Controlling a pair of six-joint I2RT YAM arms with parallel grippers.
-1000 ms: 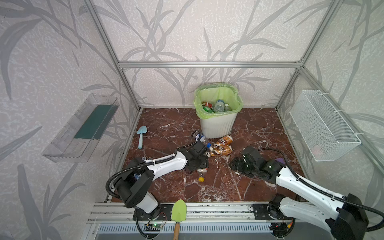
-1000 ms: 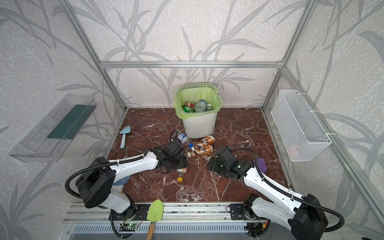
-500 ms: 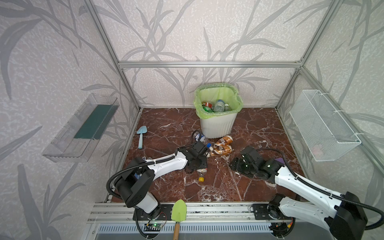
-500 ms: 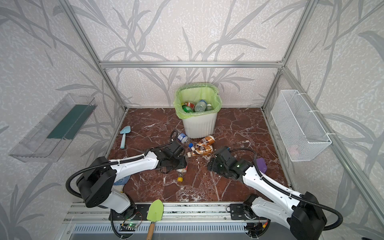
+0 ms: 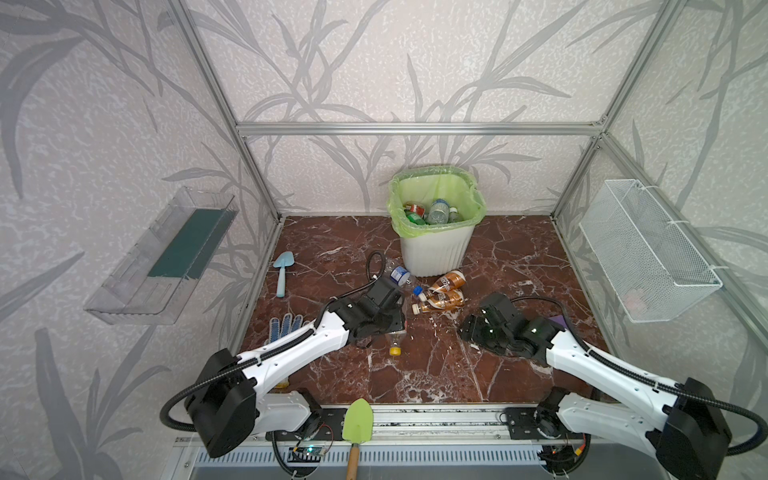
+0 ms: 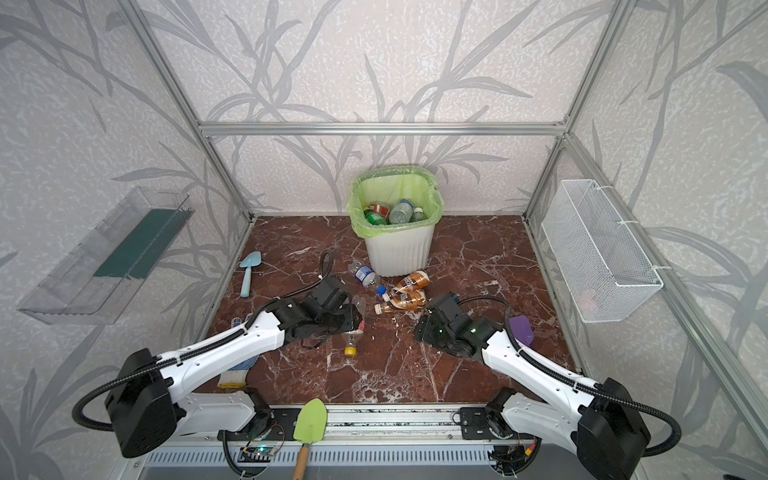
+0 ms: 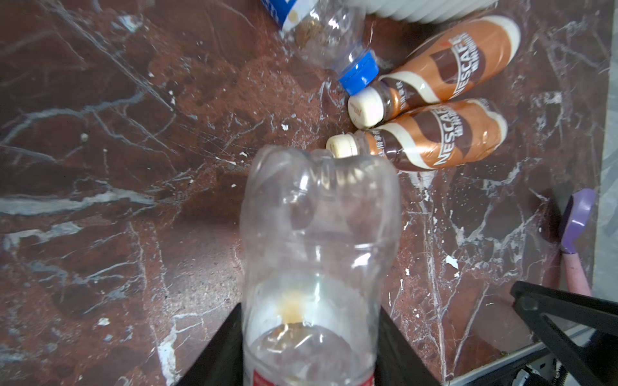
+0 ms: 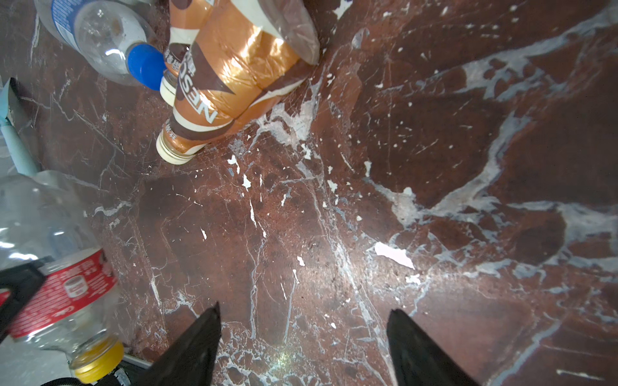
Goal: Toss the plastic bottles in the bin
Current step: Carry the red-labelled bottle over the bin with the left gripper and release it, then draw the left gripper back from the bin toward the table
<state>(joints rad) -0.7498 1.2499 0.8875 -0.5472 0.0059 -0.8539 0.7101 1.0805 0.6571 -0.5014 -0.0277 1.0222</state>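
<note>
Three plastic bottles (image 5: 441,291) lie on the floor before the white, green-lined bin (image 5: 436,249), which holds more.

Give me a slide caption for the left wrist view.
Clear bottle between the jaws, two brown bottles lying beyond it.

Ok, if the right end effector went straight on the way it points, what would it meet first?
Likely the bare marble floor, since the open right end effector tilts down at it. If it skims level, the base of the nearer brown-and-white bottle lies ahead. Depth is unclear.
</note>
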